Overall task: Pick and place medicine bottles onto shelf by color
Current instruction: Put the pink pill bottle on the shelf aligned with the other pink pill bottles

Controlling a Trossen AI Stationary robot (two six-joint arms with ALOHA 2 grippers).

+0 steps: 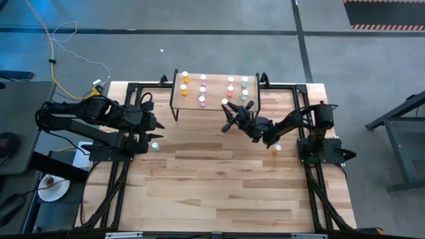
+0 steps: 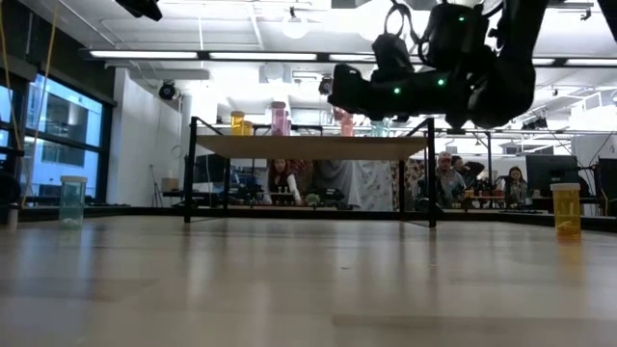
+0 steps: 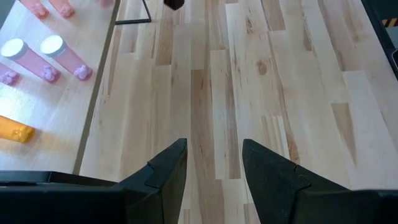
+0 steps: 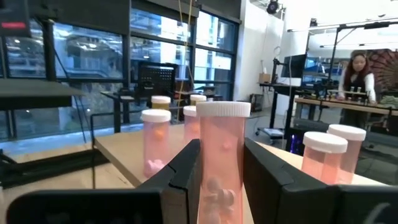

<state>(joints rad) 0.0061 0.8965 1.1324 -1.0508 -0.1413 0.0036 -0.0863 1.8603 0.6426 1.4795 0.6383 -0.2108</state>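
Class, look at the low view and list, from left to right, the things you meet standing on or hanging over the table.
Teal bottle → shelf carrying bottles → right gripper, hanging above the shelf's right part → orange bottle.

Grey concrete floor (image 1: pixel 199 16) all around the table, with a yellow cable (image 1: pixel 50 46) trailing in the high view's upper left and hazard striping (image 1: pixel 384 26) at the upper right. In the low view, long ceiling lights (image 2: pixel 193 55) run across the top, big windows (image 2: pixel 58 125) sit at the left, and people sit at desks (image 2: pixel 482 198) at the right.
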